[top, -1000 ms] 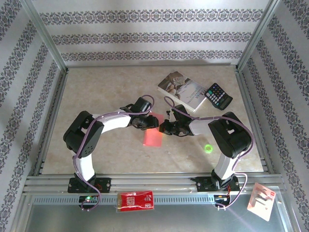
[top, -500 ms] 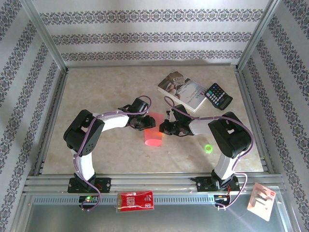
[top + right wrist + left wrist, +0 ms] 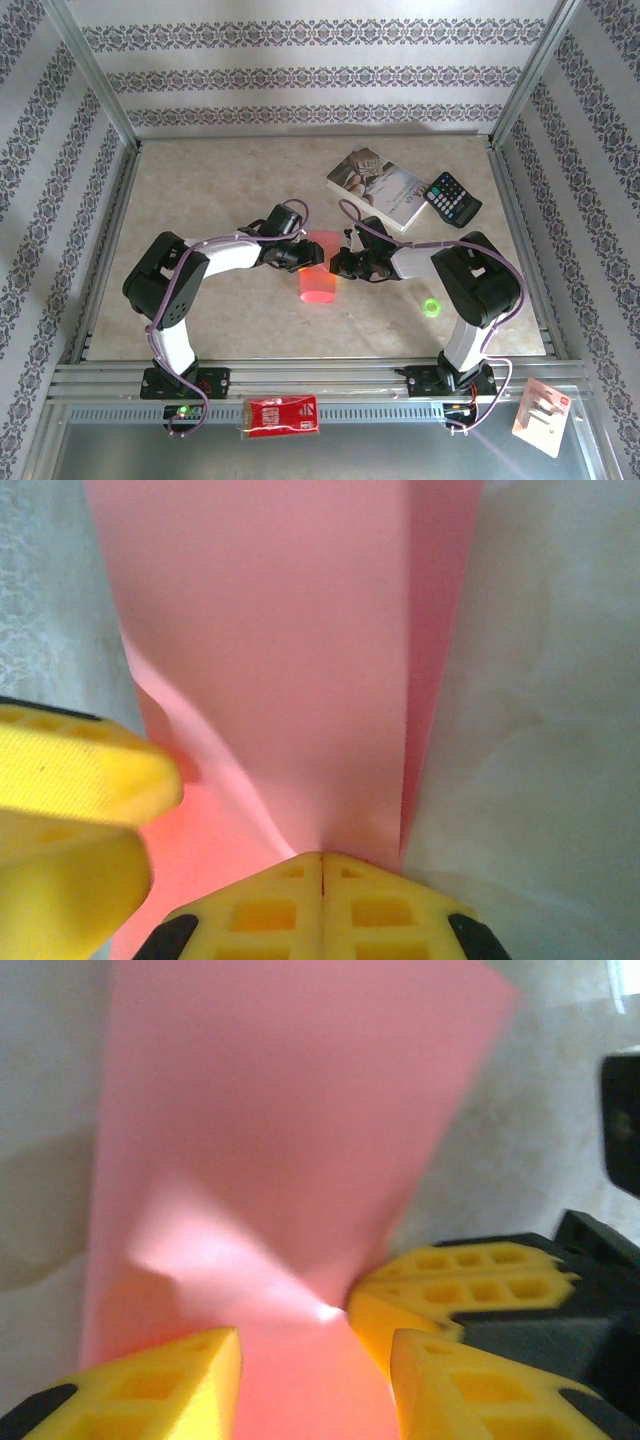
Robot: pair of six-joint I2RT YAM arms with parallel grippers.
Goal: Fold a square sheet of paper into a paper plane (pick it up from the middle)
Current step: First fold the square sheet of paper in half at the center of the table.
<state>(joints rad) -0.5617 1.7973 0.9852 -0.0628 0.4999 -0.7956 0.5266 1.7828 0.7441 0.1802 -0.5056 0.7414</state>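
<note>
The square sheet of paper (image 3: 318, 275) is pink-red and folded into a narrow strip, lying on the table between both grippers at mid-table. My right gripper (image 3: 339, 264) is shut on the sheet's right edge; its yellow fingertips (image 3: 322, 880) meet on the paper (image 3: 290, 650). My left gripper (image 3: 301, 256) is at the sheet's left side. Its jaws stand apart, one finger (image 3: 150, 1390) on each side, with the paper (image 3: 290, 1140) running loosely through the gap (image 3: 315, 1380). The right gripper's fingers (image 3: 450, 1285) touch the sheet just beyond.
A paperback book (image 3: 378, 187) and a black calculator (image 3: 453, 199) lie at the back right. A green ring is on the table near the right arm. A red packet (image 3: 282, 415) and a white-red card (image 3: 541, 415) rest on the front rail.
The left gripper's jaws have widened on the sheet, and the left arm's elbow has swung left. The sheet's lower end has curled and lifted a little. The right gripper has held still.
</note>
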